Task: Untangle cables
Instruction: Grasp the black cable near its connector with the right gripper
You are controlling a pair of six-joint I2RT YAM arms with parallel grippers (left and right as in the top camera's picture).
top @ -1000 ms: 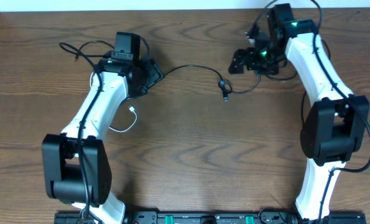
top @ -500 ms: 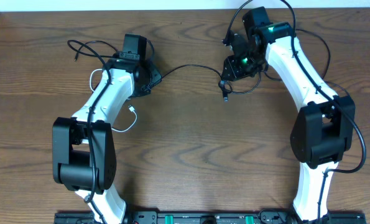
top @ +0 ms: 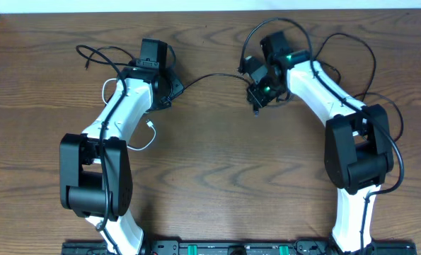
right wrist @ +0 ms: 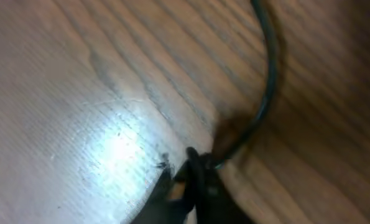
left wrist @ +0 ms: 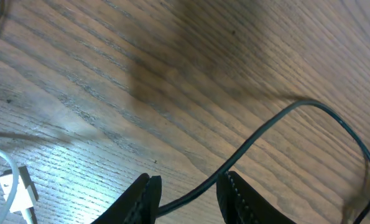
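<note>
A thin black cable (top: 217, 76) runs across the wooden table from my left gripper (top: 173, 86) to my right gripper (top: 256, 95). In the left wrist view that cable (left wrist: 265, 134) passes between the jaws of my left gripper (left wrist: 189, 182), which stand partly apart with a gap beside the cord. In the blurred right wrist view, my right gripper (right wrist: 194, 179) is shut at the table surface, and the black cable (right wrist: 265, 93) comes out of its tips. A white cable (top: 148, 142) with a small plug (left wrist: 13, 186) lies beside the left arm. More black cable loops (top: 97, 53) lie at the back left.
Thicker black arm wires (top: 369, 64) arch around the right arm at the back right. The table's back edge (top: 210, 10) meets a white wall. The arm bases sit on a black rail (top: 231, 248) at the front edge.
My right arm swung left to the cable's end near the table's middle and its gripper closed there. My left gripper narrowed around the cable and that arm shifted slightly right early on.
</note>
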